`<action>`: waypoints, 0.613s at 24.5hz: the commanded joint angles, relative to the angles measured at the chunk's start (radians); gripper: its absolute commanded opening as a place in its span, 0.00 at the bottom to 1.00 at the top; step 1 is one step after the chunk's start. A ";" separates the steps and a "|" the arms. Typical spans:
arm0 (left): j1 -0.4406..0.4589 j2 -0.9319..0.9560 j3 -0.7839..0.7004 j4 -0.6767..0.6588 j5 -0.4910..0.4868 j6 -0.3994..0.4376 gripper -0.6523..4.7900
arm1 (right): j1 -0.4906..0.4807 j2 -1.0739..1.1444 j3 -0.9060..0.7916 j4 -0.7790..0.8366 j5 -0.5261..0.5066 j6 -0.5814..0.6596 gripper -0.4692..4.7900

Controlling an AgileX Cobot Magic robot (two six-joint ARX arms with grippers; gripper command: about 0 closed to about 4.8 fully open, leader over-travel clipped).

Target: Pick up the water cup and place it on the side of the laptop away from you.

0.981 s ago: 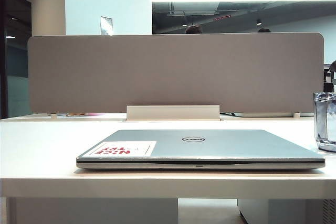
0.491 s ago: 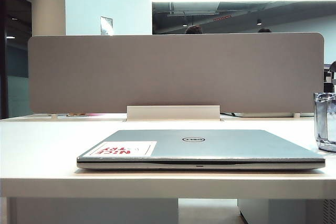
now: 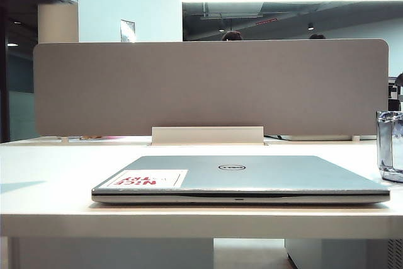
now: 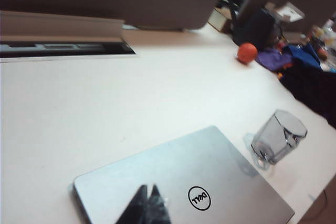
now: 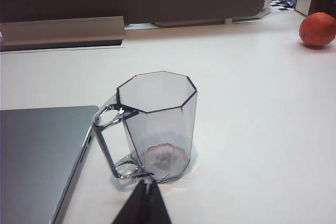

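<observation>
The water cup [image 5: 152, 125] stands upright on the white worktop [image 5: 252, 103], just beside the right edge of the closed laptop [image 3: 239, 177]. Its handle points toward the laptop.

The right claw [image 5: 143, 203] sits low, right in front of the cup, with its tips pressed together. So the right arm is much nearer to the cup. I think it must spread its tips first and then go straight ahead.

The left claw [image 4: 146, 205] hangs high up to the left of the laptop, also pressed together and holding nothing. From there the cup [image 4: 277, 137] is off past the laptop's edge.

A second ago the top left corner of the room view was bare. Now a dark shape shows there, and a faint shadow lies on the worktop's left side. The cup and laptop have not moved.
</observation>
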 commanded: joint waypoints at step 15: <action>-0.435 0.605 0.156 0.393 0.011 0.196 0.12 | 0.003 -0.002 -0.006 0.010 -0.005 0.003 0.07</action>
